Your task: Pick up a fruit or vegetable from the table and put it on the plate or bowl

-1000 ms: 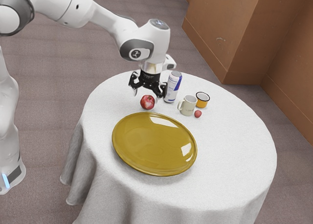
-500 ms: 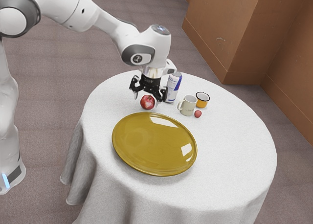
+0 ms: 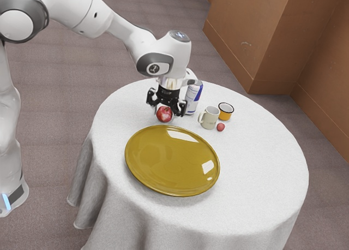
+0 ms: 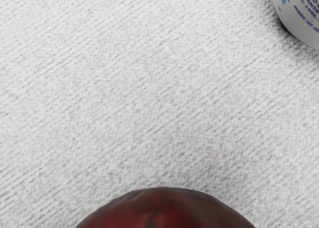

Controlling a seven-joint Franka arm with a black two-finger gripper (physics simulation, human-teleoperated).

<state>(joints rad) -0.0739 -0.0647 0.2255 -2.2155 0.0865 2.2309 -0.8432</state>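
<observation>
While the apple (image 3: 164, 114) sat just beside the yellow plate (image 3: 172, 160), the gripper (image 3: 164, 105) hung over it, jaws spread wide, gripping nothing.

the apple (image 4: 164, 210) and the can (image 4: 299, 11) run off the wrist view's edges.

A round surface (image 3: 262, 168) draped in a white textured cloth carries a large yellow plate (image 3: 172, 160) near its middle. Behind the plate a dark red apple (image 3: 164, 114) rests on the cloth, with an upright blue-and-silver can (image 3: 193, 97) just beside it toward the exterior view's right. Further right stand a white mug (image 3: 209, 118) and a yellow mug (image 3: 226, 111) close together, and a small red fruit (image 3: 220, 127) lies just in front of them.
</observation>
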